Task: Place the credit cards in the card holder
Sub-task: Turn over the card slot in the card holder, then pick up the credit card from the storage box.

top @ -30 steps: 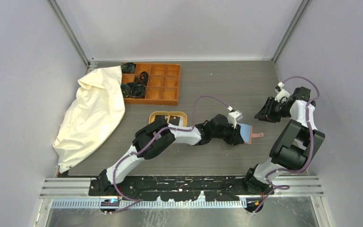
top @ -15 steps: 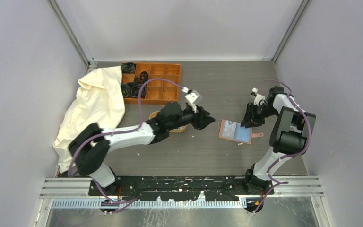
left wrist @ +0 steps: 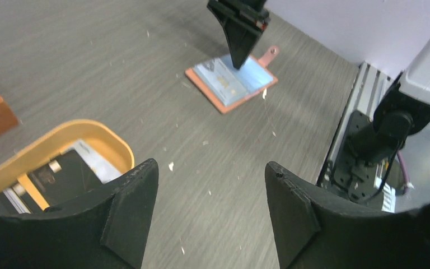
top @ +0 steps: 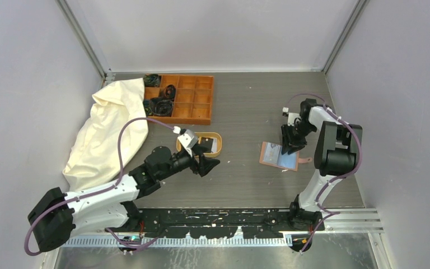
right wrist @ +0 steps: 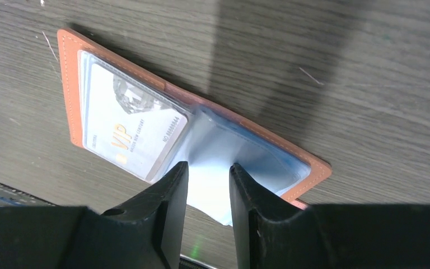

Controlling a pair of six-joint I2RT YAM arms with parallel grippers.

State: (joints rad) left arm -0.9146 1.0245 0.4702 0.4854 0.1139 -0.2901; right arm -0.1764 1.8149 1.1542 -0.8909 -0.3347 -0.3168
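Note:
The reddish-brown card holder [top: 270,157] lies open on the table, right of centre. A pale card [right wrist: 129,131] sits in its left sleeve. My right gripper [top: 287,148] points down onto the holder's pale blue lining [right wrist: 257,151]. Its jaws stand a narrow gap apart [right wrist: 208,167], with a pale sleeve leaf between them. It also shows in the left wrist view [left wrist: 239,42], above the holder [left wrist: 224,92]. My left gripper [top: 210,163] is open and empty [left wrist: 211,168], just in front of the oval wooden tray [top: 219,147]. The tray holds black cards [left wrist: 61,176] and a white one [left wrist: 98,162].
An orange compartment box [top: 187,101] with dark items stands at the back left. A cream cloth [top: 109,137] lies along the left side. The metal rail and right arm base [left wrist: 369,140] are at the near edge.
My left arm has pulled back leftward from the card holder to beside the oval tray. My right gripper has moved left and down onto the open holder.

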